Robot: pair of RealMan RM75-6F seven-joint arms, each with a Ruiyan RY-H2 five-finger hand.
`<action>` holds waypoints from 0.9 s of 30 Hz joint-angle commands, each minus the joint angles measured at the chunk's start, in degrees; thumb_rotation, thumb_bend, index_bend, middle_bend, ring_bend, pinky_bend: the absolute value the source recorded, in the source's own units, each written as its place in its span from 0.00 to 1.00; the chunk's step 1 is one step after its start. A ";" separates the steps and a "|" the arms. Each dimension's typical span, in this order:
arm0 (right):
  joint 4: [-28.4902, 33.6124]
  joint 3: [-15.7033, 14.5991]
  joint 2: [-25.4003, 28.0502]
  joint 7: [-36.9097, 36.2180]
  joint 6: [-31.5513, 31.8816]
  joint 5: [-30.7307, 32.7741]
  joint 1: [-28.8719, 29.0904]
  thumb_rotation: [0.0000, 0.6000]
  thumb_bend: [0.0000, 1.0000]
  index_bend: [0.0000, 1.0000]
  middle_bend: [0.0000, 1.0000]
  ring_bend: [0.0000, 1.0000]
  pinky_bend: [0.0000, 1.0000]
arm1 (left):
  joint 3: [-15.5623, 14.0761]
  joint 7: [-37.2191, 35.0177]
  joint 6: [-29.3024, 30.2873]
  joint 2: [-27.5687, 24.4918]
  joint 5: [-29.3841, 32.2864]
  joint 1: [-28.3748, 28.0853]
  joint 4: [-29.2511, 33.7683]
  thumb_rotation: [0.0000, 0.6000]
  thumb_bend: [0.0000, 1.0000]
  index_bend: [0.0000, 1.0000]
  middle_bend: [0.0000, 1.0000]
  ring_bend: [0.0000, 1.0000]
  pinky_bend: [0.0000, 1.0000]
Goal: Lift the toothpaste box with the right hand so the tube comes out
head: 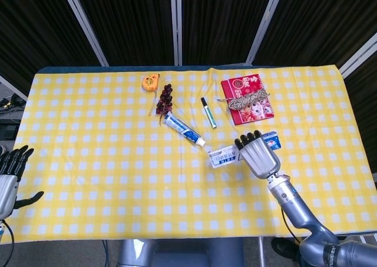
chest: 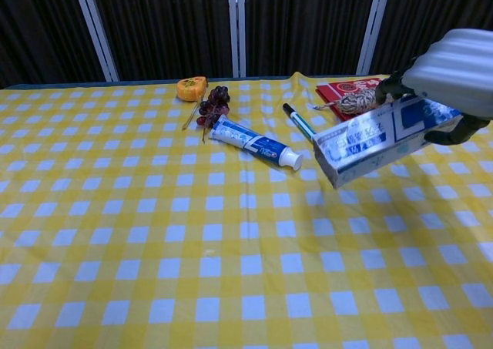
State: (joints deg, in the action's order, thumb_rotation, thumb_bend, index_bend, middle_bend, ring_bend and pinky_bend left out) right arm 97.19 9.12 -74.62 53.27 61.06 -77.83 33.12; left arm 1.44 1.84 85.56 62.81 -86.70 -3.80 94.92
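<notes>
Yellow-and-white check tablecloth [head: 106,161]. Toothpaste box [chest: 377,139] in my silver-grey right hand [head: 257,154]: blue and white. Tube [head: 184,129] white with blue, white cap. Dark purple grapes [head: 166,101], orange tape measure [head: 151,82], red booklet [head: 259,111], beige twine [head: 247,100], black-and-green marker [head: 208,112].

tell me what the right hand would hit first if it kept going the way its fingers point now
Probably the red booklet with the rope coiled on it. In the head view the right hand, holding the toothpaste box, points towards the table's far edge, and those lie ahead. Height is unclear, so it might pass above them.
</notes>
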 commanded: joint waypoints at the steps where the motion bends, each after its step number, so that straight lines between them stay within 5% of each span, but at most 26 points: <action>1: 0.14 -1.01 -0.31 -3.41 -1.56 2.19 -0.14 1.00 0.00 0.09 0.17 0.24 0.31 | -0.02 -0.24 0.00 -0.05 0.13 0.07 -0.17 1.00 0.00 0.00 0.00 0.00 0.00; 8: 2.71 -3.30 2.90 -8.68 1.19 0.50 -3.02 1.00 0.00 0.06 0.12 0.16 0.19 | 0.00 -1.35 0.45 -0.48 0.09 0.32 -0.30 1.00 0.00 0.00 0.00 0.00 0.00; 14: 1.95 -7.68 8.31 -21.74 10.00 -8.70 -9.24 1.00 0.00 0.04 0.00 0.00 0.00 | -0.02 -1.81 1.40 -0.68 -0.20 0.78 -0.36 1.00 0.00 0.00 0.00 0.00 0.00; 19: -5.24 -10.22 9.70 -35.44 21.35 -16.85 -14.74 1.00 0.00 0.00 0.00 0.00 0.00 | -0.26 -1.65 1.96 -0.59 -0.98 0.97 -0.26 1.00 0.00 0.00 0.00 0.00 0.00; 27: -17.22 -10.01 5.42 -43.38 32.67 -20.50 -19.82 1.00 0.00 0.00 0.00 0.00 0.00 | -0.49 -1.77 2.25 -0.34 -1.74 1.02 -0.75 1.00 0.00 0.00 0.00 0.00 0.00</action>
State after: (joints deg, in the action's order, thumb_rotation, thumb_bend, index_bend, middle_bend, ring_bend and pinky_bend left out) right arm 84.15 -0.57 -67.47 11.89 90.69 -96.32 15.68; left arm 0.97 0.09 87.79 62.46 -88.41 -2.80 94.19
